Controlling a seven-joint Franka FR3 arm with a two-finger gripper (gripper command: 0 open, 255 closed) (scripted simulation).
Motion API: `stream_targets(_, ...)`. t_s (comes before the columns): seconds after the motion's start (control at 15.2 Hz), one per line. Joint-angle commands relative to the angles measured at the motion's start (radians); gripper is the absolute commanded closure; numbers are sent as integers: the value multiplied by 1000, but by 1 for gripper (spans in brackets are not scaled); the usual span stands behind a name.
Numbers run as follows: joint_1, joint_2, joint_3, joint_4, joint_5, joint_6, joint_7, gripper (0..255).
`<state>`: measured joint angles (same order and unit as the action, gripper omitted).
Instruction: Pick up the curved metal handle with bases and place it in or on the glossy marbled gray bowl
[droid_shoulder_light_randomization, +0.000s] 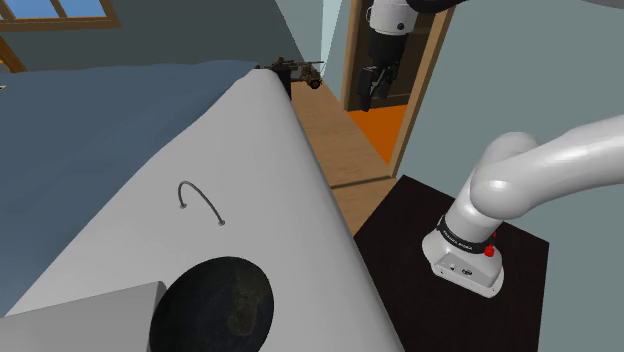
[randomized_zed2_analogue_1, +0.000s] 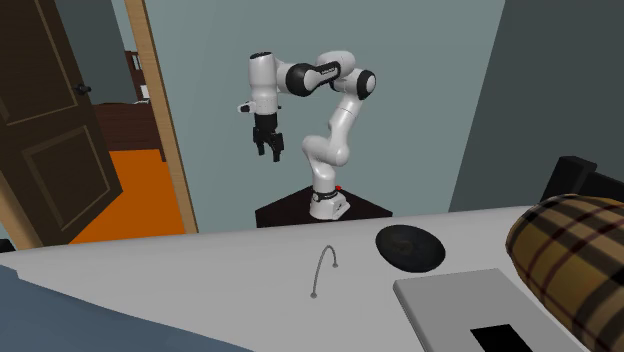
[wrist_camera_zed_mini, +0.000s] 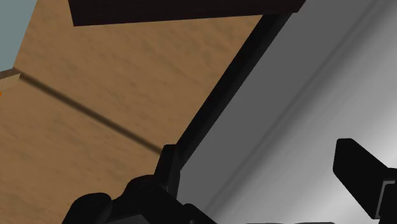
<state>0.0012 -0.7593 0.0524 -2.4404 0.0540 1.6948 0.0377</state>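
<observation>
A thin curved grey handle with small bases at both ends lies arched on the pale grey surface; it also shows in the second exterior view as the handle. The dark glossy bowl sits close to it, toward the shoulder view's bottom, and appears as the bowl to the right of the handle in the second exterior view. My black gripper hangs high in the air off the surface's edge, over the wood floor, far from both. The gripper is open and empty; its fingers stand apart.
A grey flat slab lies beside the bowl, seen as the slab. A plaid cushion sits at the second exterior view's right. An open brown door and orange floor lie beyond. My dark stand is beside the surface.
</observation>
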Motion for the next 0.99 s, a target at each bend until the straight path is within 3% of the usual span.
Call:
stream_targets(0.0, 0, 0, 0, 0, 0, 0, 0, 0)
stream_targets(0.46, 61, 129, 129, 64, 63, 116, 102, 0)
stream_targets(0.92, 98, 289, 258, 175, 77, 219, 208, 0)
